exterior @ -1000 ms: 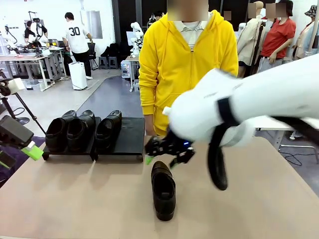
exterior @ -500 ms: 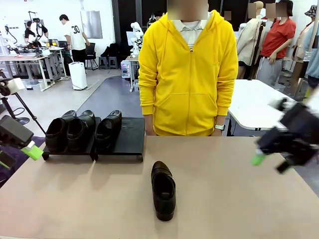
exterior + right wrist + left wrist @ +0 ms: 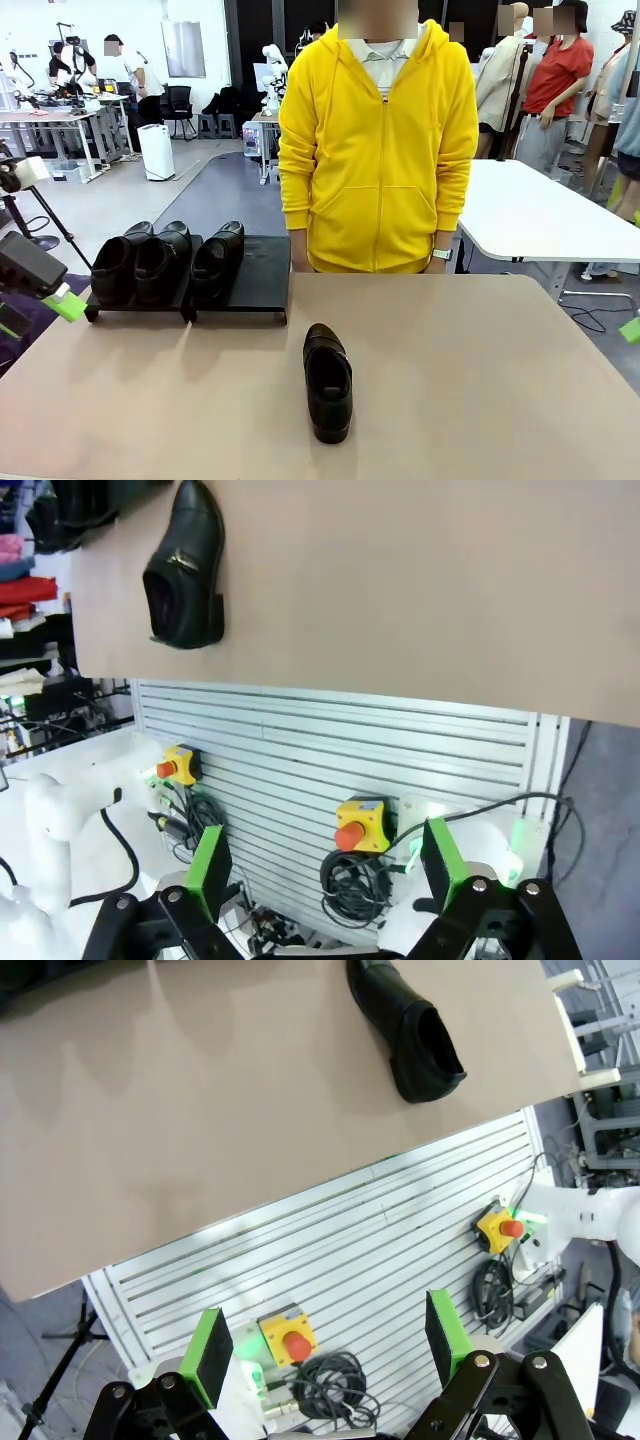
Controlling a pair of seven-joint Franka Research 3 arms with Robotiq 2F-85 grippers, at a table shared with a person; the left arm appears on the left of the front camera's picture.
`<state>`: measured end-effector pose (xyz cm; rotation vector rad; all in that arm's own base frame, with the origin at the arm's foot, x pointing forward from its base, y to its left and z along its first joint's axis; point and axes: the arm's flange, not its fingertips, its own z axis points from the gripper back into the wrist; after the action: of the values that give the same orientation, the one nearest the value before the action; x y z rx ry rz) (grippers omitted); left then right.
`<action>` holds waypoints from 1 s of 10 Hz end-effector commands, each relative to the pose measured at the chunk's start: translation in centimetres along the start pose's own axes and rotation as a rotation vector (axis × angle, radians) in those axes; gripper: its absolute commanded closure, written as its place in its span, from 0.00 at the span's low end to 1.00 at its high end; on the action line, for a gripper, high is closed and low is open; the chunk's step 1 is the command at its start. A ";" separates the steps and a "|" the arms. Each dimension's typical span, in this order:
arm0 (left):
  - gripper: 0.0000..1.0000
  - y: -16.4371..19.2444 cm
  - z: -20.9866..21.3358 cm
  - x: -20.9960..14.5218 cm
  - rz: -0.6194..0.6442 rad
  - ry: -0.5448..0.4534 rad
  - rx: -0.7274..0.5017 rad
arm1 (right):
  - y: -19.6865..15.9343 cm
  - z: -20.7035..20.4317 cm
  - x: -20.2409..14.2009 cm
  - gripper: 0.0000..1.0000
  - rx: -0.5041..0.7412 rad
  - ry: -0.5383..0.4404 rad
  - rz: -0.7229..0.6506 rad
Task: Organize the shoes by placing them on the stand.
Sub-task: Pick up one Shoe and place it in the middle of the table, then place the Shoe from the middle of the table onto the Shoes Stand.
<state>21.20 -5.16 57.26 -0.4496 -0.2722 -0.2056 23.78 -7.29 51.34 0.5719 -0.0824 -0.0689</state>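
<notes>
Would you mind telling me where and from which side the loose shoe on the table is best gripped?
Probably across the collar of the shoe on the table, from above. It stands upright on its sole, toe away from the robot, opening facing up; one finger inside and one outside the side wall should hold better than spanning the smooth, rounded toe.

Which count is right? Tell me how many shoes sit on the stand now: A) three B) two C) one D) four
A: three shoes sit side by side on the stand, its right end bare, while the fourth shoe lies alone on the table.
</notes>
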 end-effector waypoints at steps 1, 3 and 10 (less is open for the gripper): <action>0.00 0.0 0.1 0.2 -0.004 -0.009 -0.011 | 1.3 -0.4 -0.2 0.00 0.005 0.022 0.049; 0.00 0.0 0.1 0.2 -0.004 -0.009 -0.011 | 1.3 -0.4 -0.2 0.00 0.005 0.022 0.049; 0.00 0.0 0.0 0.0 0.000 0.000 0.000 | 1.3 -0.4 -0.2 0.00 0.005 0.022 0.049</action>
<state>21.20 -5.16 57.25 -0.4496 -0.2717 -0.2058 23.77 -5.95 51.50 0.5516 -0.0630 -0.0388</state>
